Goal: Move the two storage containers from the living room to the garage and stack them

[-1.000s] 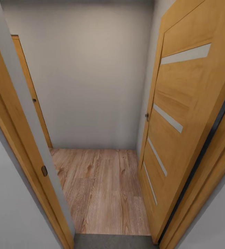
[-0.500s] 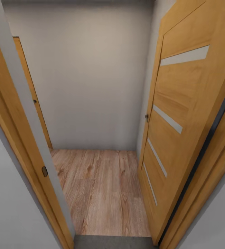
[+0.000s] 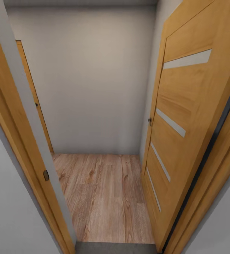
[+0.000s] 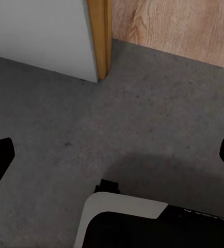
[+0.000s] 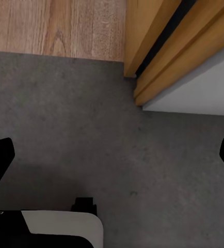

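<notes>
Head view is facing an open orange wooden door (image 3: 185,116); light wood plank flooring (image 3: 104,197) is lying ahead. Both tools, left tool (image 4: 112,155) and right tool (image 5: 112,155), are hanging spread over dark grey floor (image 4: 65,124), empty.

text: none legible | wrist housings: faint white marks; too small to read

A doorway opens onto a small space with a light wood plank floor (image 3: 104,197) and a plain pale grey back wall (image 3: 90,77). On the right, an orange-brown wooden door with four narrow frosted glass strips (image 3: 185,116) stands swung open, a small dark handle on its edge. On the left runs the orange-brown wooden door frame (image 3: 26,141). A strip of dark grey concrete-like flooring (image 3: 115,248) lies at the threshold.
</notes>
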Controlling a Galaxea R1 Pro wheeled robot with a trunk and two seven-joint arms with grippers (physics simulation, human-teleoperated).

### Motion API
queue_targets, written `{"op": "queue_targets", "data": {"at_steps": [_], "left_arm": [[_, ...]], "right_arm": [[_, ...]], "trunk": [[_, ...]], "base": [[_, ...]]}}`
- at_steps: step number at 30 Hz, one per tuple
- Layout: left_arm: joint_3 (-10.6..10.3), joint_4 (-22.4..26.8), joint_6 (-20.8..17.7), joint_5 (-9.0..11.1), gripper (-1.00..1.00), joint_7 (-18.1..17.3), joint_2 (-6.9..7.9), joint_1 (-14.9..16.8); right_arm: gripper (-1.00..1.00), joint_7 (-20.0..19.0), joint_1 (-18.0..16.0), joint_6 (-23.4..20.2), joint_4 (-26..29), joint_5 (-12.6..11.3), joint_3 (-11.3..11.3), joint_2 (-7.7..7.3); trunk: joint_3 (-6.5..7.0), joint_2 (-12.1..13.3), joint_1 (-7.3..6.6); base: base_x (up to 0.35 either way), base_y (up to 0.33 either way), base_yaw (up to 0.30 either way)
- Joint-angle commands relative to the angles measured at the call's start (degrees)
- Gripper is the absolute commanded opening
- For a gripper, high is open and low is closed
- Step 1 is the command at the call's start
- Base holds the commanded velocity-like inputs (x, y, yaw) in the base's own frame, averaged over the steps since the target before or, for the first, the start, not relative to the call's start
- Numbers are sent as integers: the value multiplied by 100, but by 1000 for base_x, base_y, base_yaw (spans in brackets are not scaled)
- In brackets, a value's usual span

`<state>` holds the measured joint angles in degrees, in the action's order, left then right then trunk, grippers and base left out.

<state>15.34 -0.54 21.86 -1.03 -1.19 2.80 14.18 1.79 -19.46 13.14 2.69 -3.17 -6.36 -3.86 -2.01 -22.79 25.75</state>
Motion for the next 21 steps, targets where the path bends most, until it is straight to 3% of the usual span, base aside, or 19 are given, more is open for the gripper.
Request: {"op": "queue_targets", "data": {"at_steps": [1, 21], "left_arm": [[30, -8, 20, -11, 100, -13, 1, 6], [30, -9, 20, -11, 100, -13, 1, 6]], "right_arm": [[100, 18, -5, 16, -5, -33, -50, 0], [100, 6, -5, 11, -6, -43, -60, 0]], "trunk": [[-13, -13, 3], [-12, -13, 3]], "base": [[0, 0, 0], [6, 0, 0]]}}
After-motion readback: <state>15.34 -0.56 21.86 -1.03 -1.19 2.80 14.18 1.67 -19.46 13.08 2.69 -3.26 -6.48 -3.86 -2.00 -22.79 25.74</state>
